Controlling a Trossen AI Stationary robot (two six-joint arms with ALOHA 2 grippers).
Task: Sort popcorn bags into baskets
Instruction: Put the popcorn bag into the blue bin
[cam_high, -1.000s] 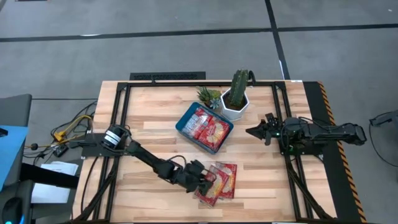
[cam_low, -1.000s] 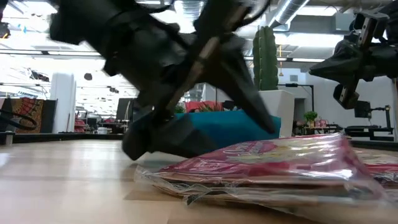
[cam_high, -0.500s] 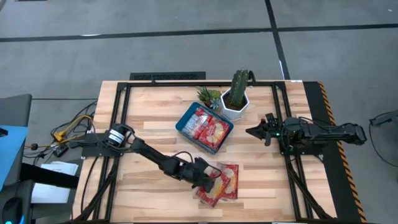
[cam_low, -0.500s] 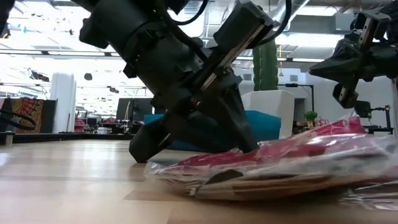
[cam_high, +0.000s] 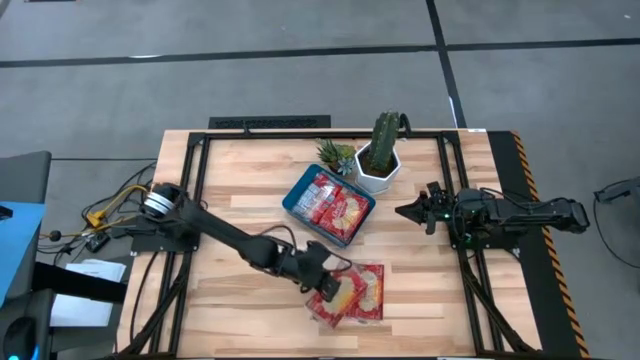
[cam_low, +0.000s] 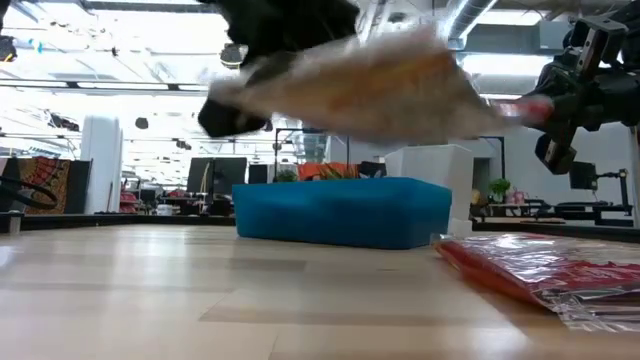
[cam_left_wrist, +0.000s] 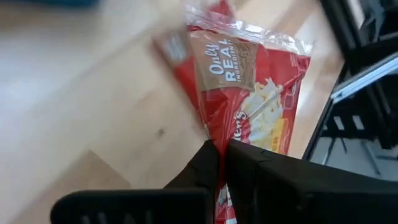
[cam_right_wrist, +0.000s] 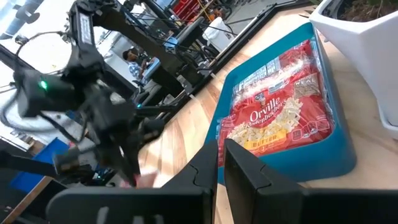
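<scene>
The left tool (cam_high: 322, 287) is clamped on a flat red plastic popcorn bag (cam_left_wrist: 249, 93), raised off the wooden table (cam_high: 240, 180) near its front edge. More bags fill the shallow teal rectangular basket (cam_high: 296, 208) mid-table. The right tool (cam_high: 404, 211), fingers slightly open and empty, hovers by the right edge.

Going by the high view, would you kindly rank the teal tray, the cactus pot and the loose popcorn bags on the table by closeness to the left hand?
Measured from the left hand:
1. Loose popcorn bags, right beside it.
2. Teal tray, mid-table beyond it.
3. Cactus pot, farthest, toward the far edge.
</scene>
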